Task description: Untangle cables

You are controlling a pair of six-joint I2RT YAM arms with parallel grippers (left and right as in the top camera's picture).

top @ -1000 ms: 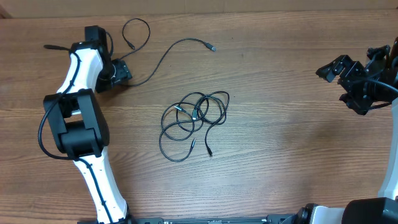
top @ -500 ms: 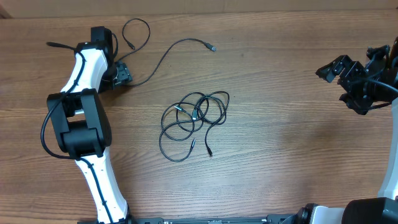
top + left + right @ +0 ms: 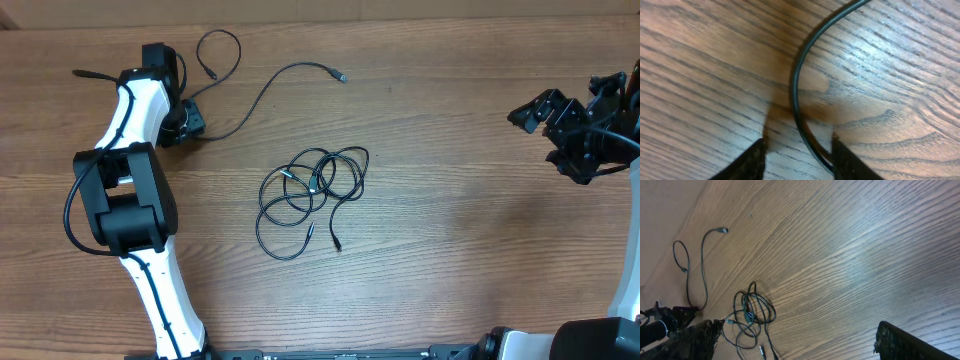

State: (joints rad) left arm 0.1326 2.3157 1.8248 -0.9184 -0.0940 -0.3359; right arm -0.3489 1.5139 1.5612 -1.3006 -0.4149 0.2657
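A tangle of thin black cables (image 3: 312, 193) with silver-tipped plugs lies in loose loops at the table's middle. It also shows in the right wrist view (image 3: 751, 316). A separate single cable (image 3: 268, 88) runs from its plug at the back down to my left gripper (image 3: 192, 122). A small loop (image 3: 220, 48) lies behind that gripper. In the left wrist view the cable (image 3: 796, 85) curves between the open fingers (image 3: 799, 159), close to the right one. My right gripper (image 3: 548, 135) is wide open and empty at the far right, also in its wrist view (image 3: 800, 342).
The wooden table (image 3: 450, 230) carries nothing else besides the cables. The left arm's white links and black base (image 3: 125, 200) stand along the left side. The table's back edge runs just behind the small loop.
My left wrist has shifted very slightly over the single cable. The cables and the right arm have not moved.
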